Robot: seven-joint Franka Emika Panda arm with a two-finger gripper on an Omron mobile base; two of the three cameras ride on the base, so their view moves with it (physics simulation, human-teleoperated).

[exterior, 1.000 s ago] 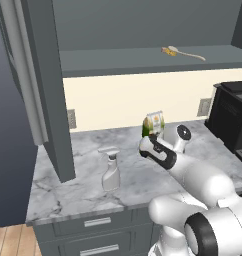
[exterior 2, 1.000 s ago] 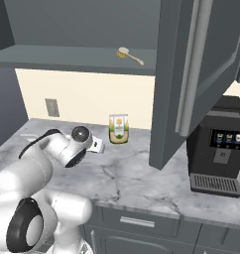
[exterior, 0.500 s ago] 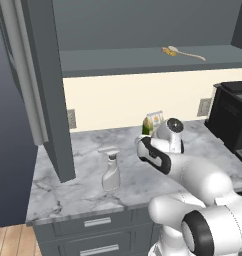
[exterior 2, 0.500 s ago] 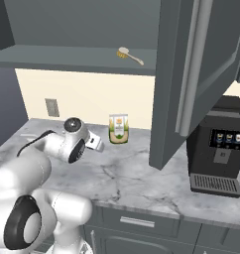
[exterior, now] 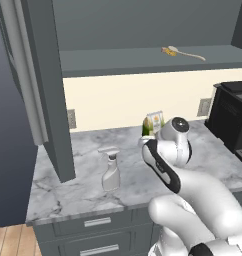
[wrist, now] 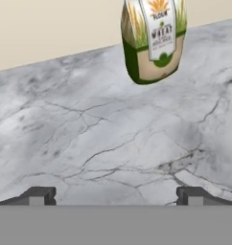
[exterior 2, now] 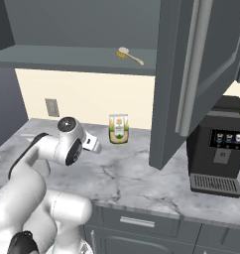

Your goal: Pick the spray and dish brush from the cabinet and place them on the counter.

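Marble counter is stretching under an open cabinet, and the spray is standing upright on it, near the left end, just right of the open left door. Its white trigger head is sitting on top, and nothing is touching it. Up on the cabinet shelf, the brush is lying flat toward the right, its tan head pointing left and its thin handle trailing right; from the left base view the brush is lying well above and right of the spray.

Between the two, the arm is bending over the counter, with the gripper hanging above bare marble. In the hand view its two dark fingertips are standing far apart at the bottom corners, spread wide and holding nothing. Beyond them a green-and-cream pouch labelled wheat is standing at the far edge of the counter against the cream wall; in the right base view the pouch is sitting just right of the gripper's wrist.

Farther right, the other cabinet door is hanging open with its silver bar handle facing out, and a black coffee machine is sitting on the counter behind it. Grey drawers with silver handles are running below the slab.
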